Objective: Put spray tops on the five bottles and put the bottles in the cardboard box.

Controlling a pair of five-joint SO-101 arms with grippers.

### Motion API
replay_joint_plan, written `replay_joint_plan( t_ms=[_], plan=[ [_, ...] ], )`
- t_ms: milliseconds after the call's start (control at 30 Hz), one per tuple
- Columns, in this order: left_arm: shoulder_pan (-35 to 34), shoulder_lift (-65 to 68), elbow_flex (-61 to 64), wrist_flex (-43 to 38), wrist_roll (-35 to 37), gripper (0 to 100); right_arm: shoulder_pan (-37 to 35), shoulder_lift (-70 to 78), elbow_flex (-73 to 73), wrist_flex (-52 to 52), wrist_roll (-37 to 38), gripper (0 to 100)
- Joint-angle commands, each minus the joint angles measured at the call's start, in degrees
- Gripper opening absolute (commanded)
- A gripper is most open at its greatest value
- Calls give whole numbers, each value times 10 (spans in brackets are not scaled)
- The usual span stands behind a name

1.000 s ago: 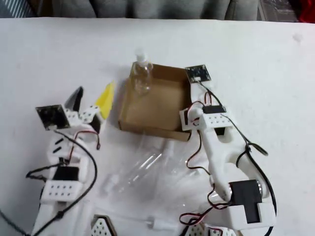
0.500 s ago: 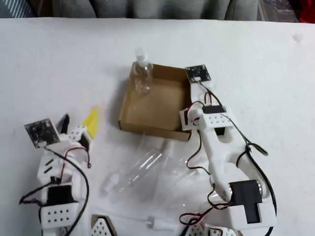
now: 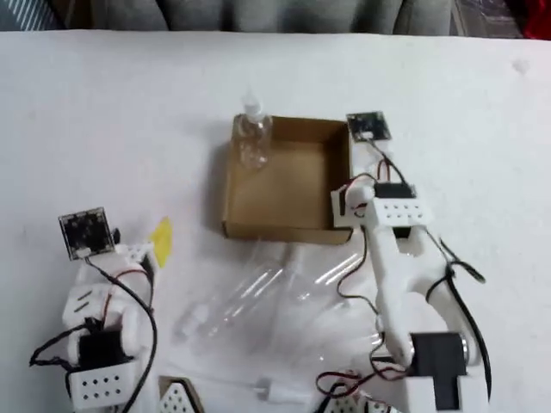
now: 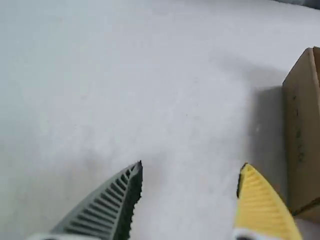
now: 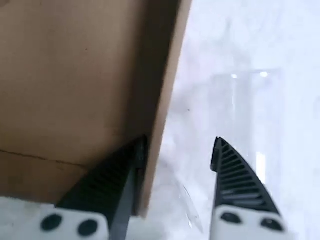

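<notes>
The open right end effector [image 5: 180,141] straddles the cardboard box [image 3: 258,229] wall, with clear bottles [image 3: 254,294] lying just beyond its outer finger.

I recorded the left hand [image 4: 190,171] drawn back along the bench [image 3: 103,112] toward its own base, farther from the cardboard box [image 3: 275,231]. The right hand [image 5: 180,142], straddling the box's wall with one finger inside and one outside, shifted sideways away from the left arm. The box slid with it. The bottle [image 3: 253,142] standing in the box's far corner travelled along.
</notes>
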Motion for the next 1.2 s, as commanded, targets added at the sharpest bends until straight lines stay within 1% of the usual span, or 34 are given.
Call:
replay_joint_plan(
  t_ms=[0,133,200,267,333,400,467,600,667,733,800,867,967,1033,1100,1167],
  plan=[
    [13,27,-2,1,-18,282,15,-76,-51,71,6,170],
    [22,39,-2,0,-18,282,14,-122,-84,152,10,170],
    [25,44,-2,0,-18,277,13,-145,-104,203,43,170],
    [25,46,-2,-2,-18,235,8,-171,-121,259,76,170],
    [25,46,-2,-3,-18,168,3,-198,-135,309,104,169],
    [25,45,-2,-5,-22,104,-17,-228,-142,356,129,169],
    [25,45,-2,-17,-45,63,-50,-259,-142,402,161,169],
    [25,46,-2,-17,-61,33,-135,-318,-143,490,200,169],
    [25,46,-2,-14,-61,32,-172,-349,-138,492,202,164],
    [25,46,-2,-14,-61,32,-211,-370,-124,491,206,130],
    [25,46,-2,-15,-60,33,-283,-376,-108,491,223,94],
    [22,46,-2,-18,-58,35,-362,-376,-81,491,236,80],
    [22,46,-2,-18,-57,35,-480,-381,-27,491,241,94],
    [22,46,-2,-18,-57,35,-547,-381,7,491,241,108],
    [22,46,-2,-18,-40,35,-604,-381,33,491,238,127],
    [22,46,-3,-19,-27,35,-634,-381,44,480,236,146]
  ],
)
